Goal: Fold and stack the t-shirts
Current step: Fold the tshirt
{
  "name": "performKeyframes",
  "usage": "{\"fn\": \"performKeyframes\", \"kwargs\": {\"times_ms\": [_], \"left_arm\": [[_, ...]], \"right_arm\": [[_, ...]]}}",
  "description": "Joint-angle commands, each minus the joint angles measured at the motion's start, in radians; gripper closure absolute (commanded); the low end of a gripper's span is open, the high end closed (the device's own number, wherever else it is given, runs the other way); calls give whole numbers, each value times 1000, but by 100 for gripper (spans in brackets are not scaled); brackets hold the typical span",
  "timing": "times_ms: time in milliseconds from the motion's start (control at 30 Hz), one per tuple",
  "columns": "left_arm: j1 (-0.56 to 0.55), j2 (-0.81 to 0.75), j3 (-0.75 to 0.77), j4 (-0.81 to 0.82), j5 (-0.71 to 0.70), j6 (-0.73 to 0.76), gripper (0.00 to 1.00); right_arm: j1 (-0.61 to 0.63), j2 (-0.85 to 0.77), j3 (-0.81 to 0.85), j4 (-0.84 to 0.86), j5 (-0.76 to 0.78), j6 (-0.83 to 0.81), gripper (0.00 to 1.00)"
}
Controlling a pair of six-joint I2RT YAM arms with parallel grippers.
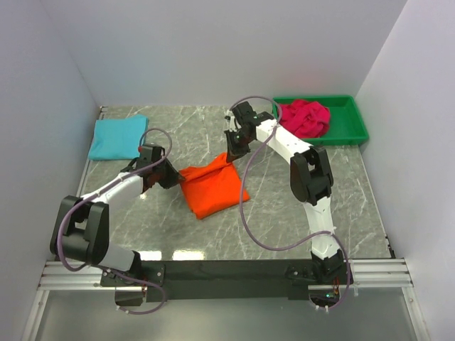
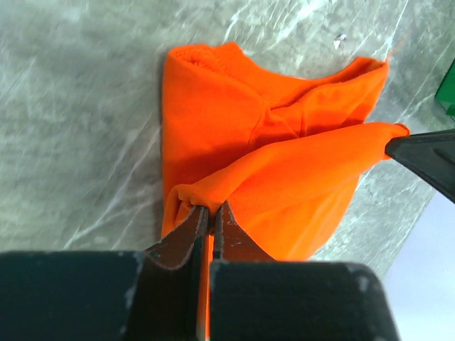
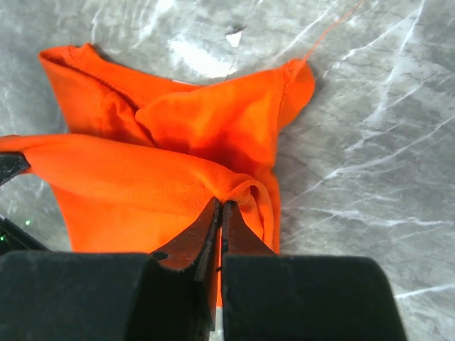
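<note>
Tabletop [image 1: 355,199] — tee [image 1: 213,188] in left gripper [image 2: 208,207], right gripper [image 3: 219,204]

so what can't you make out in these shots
Orange tee: lower layers, both wrist views, hidden under the raised fold.
Blue tee: fold layers, top view, too small.
Pink tee: shape, top view, bunched in the bin.
Left gripper: right wrist view, mostly cut off by the left edge.
</note>
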State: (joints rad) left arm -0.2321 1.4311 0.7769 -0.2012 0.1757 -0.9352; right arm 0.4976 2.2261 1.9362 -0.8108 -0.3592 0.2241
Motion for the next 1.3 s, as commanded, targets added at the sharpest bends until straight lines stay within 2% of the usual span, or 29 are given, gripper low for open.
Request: {"fn": "performKeyframes", "kwargs": {"times_ms": [0, 200, 367, 667, 833, 1267], "left_arm": [[5, 44, 32, 74, -15, 27, 99], [7, 112, 32, 114, -27, 16, 99], [5, 91, 44, 132, -48, 33, 99], [4, 31, 74, 132, -47, 78, 99], [4, 74, 73, 161, -19, 90, 99], [2, 189, 104, 246, -1, 134, 97]], "right_arm": [[-14, -33, -23, 103, 20, 15, 100], [-17, -8, -6, 114, 32, 17, 100], [-19, -34, -32, 133, 39, 29, 100], [-27, -189, -206, 274, 112, 96, 100], [-31, -169, -200, 252, 129, 95, 100], [-39, -213, -351, 374, 207, 169, 100]]}}
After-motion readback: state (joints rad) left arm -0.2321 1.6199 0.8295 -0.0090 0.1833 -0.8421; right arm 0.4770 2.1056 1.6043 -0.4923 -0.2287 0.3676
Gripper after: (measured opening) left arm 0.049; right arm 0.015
